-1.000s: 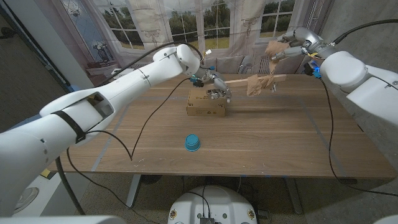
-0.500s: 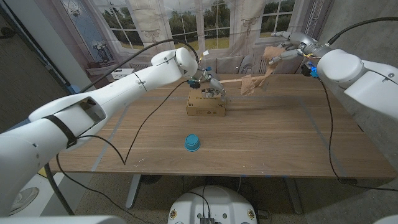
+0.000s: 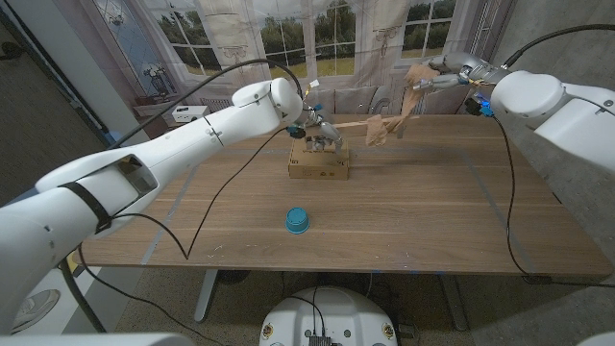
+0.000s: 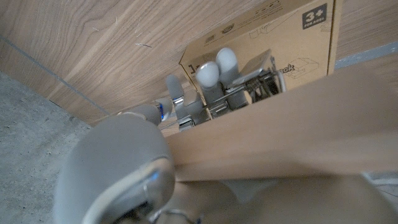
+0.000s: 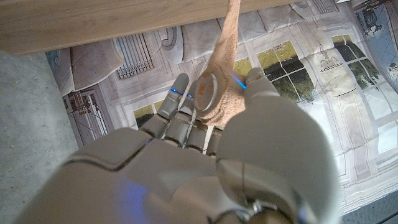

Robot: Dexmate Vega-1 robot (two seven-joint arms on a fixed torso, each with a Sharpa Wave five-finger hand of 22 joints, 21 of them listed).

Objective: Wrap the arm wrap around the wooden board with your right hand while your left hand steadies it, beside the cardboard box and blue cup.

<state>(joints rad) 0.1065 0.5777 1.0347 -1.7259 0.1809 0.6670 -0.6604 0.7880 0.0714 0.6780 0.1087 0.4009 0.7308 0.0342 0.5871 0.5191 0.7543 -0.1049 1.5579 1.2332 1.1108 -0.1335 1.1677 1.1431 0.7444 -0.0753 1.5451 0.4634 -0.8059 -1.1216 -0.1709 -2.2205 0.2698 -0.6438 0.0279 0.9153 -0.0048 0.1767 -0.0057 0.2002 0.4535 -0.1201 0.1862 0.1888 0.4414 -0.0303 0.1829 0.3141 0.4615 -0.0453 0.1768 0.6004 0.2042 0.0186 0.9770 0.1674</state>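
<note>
In the head view my left hand (image 3: pixel 321 136) grips one end of the thin wooden board (image 3: pixel 350 125) just above the cardboard box (image 3: pixel 319 165). The tan arm wrap (image 3: pixel 377 130) is bunched around the board's far end, and a strip of it rises to my right hand (image 3: pixel 440 77), which pinches it up in the air. The blue cup (image 3: pixel 298 220) stands on the table nearer to me. In the left wrist view my left hand (image 4: pixel 124 168) holds the board (image 4: pixel 280 134) over the box (image 4: pixel 267 37). In the right wrist view my right hand (image 5: pixel 186 162) holds the wrap (image 5: pixel 217 81) near the board (image 5: pixel 112 22).
The wooden table (image 3: pixel 432 211) stretches wide to the right of the box and cup. A black cable (image 3: pixel 216 207) from my left arm hangs over its left part, and another cable (image 3: pixel 509 192) runs along the right side. Windows and curtains stand behind the far edge.
My left hand has drawn the board leftward, so the bunched wrap now sits further left. My right hand keeps the strip raised and has shifted slightly left, stretching it.
</note>
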